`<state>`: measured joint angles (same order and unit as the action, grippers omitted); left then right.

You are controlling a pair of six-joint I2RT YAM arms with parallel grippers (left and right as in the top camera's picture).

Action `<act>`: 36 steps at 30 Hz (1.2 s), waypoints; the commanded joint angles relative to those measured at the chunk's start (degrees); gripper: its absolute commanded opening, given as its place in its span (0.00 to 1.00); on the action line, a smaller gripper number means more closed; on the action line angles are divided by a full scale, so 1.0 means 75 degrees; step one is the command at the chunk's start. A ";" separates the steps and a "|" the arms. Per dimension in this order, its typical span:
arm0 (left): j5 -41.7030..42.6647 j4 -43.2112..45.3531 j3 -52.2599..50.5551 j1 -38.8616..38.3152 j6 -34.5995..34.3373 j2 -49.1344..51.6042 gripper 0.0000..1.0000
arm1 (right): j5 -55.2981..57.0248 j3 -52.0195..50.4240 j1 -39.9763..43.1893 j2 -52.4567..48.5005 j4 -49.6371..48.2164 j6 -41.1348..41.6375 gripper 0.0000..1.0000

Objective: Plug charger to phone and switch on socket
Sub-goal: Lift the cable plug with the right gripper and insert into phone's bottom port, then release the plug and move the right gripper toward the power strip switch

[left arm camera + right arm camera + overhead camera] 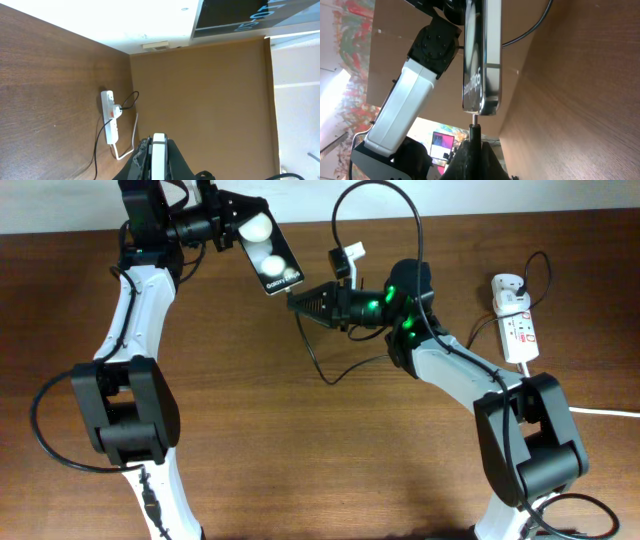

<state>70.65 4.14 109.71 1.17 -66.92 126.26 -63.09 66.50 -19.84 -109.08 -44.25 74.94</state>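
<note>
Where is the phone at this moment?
In the overhead view the phone is at top centre, held by the left gripper; the right gripper holds the charger tip right at its lower end.

Saw a brown wood-grain table (300, 460). Found the white socket (519, 332) lying flat on it, well apart from the right gripper (296, 302), behind its wrist. Found a slack loop of the charger (318, 365) resting near that gripper.

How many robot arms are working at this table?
2. The left arm stands at the left, holding the phone; the right arm at the right, holding the charger tip.
</note>
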 commanded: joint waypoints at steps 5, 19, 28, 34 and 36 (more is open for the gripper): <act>0.1437 -0.0009 0.0122 -0.0254 0.0015 0.0020 0.00 | 0.0644 0.0093 -0.0003 -0.0122 -0.0323 -0.0361 0.04; 0.1209 -0.0006 0.0122 -0.0306 -0.0163 0.0020 0.00 | 0.0845 0.0093 -0.0003 -0.0122 -0.0638 0.0586 0.04; 0.1486 0.0047 0.0122 -0.0606 0.0256 0.0020 0.00 | 0.1309 0.0093 0.0000 -0.0122 -0.0530 0.0938 0.04; 0.1524 0.0047 0.0122 -0.0606 0.0254 0.0020 0.00 | 0.1297 0.0093 -0.0003 -0.0122 -0.0530 0.0935 0.07; 0.1507 0.0044 0.0122 -0.0545 0.0254 0.0020 0.00 | 0.1183 0.0093 -0.0003 -0.0122 -0.0530 0.0935 0.30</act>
<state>74.98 4.38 109.78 -0.32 -65.95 126.26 -60.73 66.52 -20.40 -109.65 -47.88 82.11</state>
